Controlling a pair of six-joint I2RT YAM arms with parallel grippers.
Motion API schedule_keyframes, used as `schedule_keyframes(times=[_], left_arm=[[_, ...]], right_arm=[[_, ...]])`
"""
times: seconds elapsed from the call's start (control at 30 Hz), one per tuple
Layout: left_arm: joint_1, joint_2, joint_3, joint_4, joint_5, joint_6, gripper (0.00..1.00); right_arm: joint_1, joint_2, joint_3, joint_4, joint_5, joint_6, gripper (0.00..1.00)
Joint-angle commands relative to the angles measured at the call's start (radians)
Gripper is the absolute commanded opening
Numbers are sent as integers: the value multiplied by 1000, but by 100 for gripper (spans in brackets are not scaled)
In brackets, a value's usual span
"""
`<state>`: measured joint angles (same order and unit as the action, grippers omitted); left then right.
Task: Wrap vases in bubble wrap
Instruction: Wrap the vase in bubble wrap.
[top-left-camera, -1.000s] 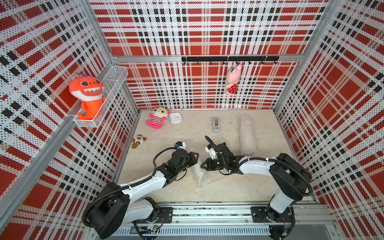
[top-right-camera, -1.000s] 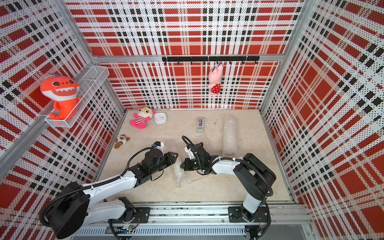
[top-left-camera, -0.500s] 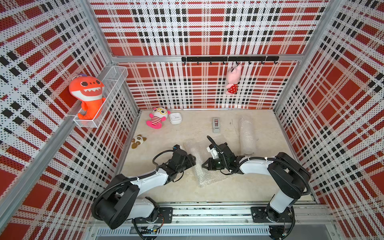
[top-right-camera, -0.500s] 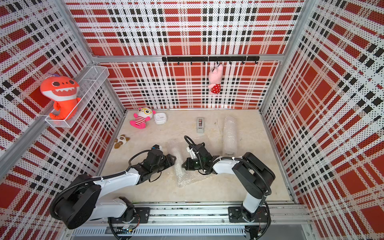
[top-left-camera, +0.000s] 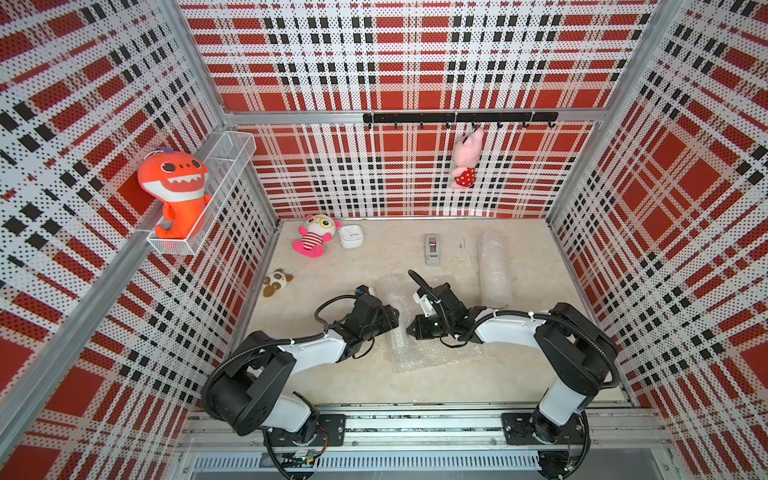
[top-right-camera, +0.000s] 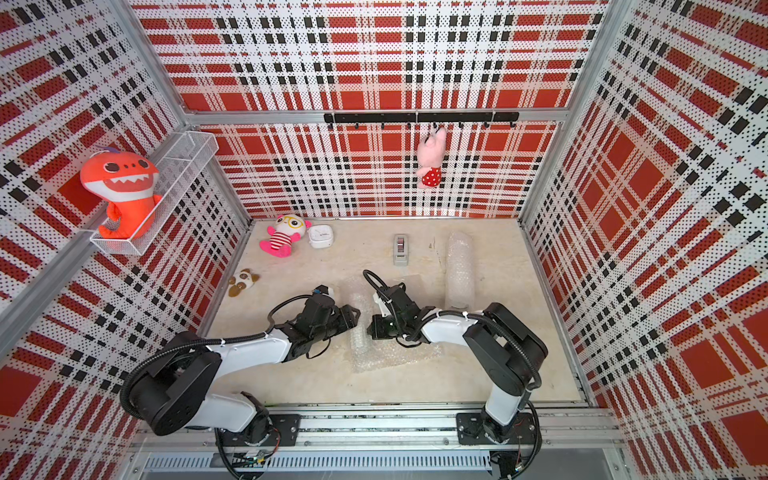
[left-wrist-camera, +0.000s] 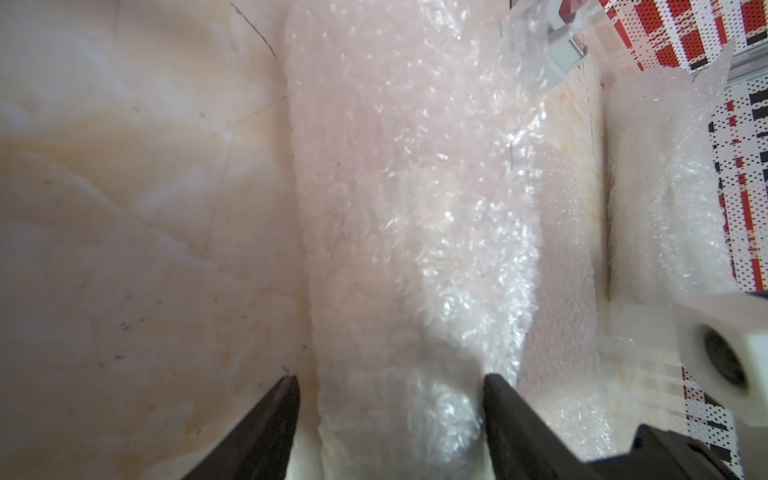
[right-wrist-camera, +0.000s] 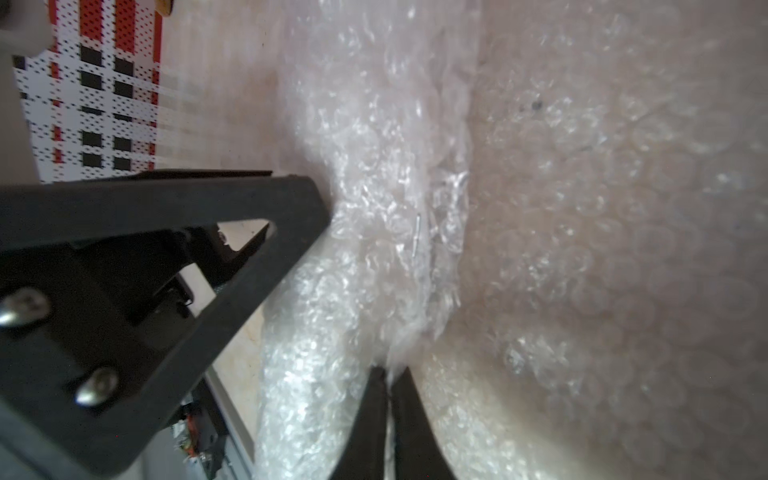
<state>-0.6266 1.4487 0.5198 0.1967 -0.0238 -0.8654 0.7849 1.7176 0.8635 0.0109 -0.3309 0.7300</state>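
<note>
No bare vase shows. The bubble wrap lies mid-floor, its left part rolled into a tube whose contents are hidden. A second rolled bundle lies at the back right. My left gripper is open, and in the left wrist view its gripper has the tube between its fingers. My right gripper faces it from the other side. In the right wrist view that gripper is shut on a raised fold of the bubble wrap.
A grey tape dispenser stands behind the sheet. A small white box, a pink plush and a panda plush lie at the back left. A wire shelf with an orange shark hangs on the left wall.
My left gripper has opened and now stands with its fingers on either side of the rolled tube. The right gripper has stayed at the fold beside the tube.
</note>
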Motion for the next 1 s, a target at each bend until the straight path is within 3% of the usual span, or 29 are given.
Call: schedule_keyframes(times=[0.0, 0.13, 0.27, 0.33, 0.77, 0.97], left_arm=[[-17, 33, -18, -81, -14, 31, 71], [-18, 32, -28, -79, -11, 32, 69], [-18, 25, -33, -65, 0, 28, 68], [-15, 22, -37, -56, 6, 23, 68], [4, -13, -90, 34, 61, -19, 65], [18, -26, -103, 52, 82, -17, 65]], right_arm=[[-1, -56, 38, -84, 81, -50, 20], [7, -160, 41, -191, 183, -72, 29], [85, -220, 83, -293, 298, -81, 39], [115, -205, 106, -290, 284, -63, 43], [177, -76, 134, -176, 218, 10, 51], [177, -142, 95, -209, 252, 21, 53]])
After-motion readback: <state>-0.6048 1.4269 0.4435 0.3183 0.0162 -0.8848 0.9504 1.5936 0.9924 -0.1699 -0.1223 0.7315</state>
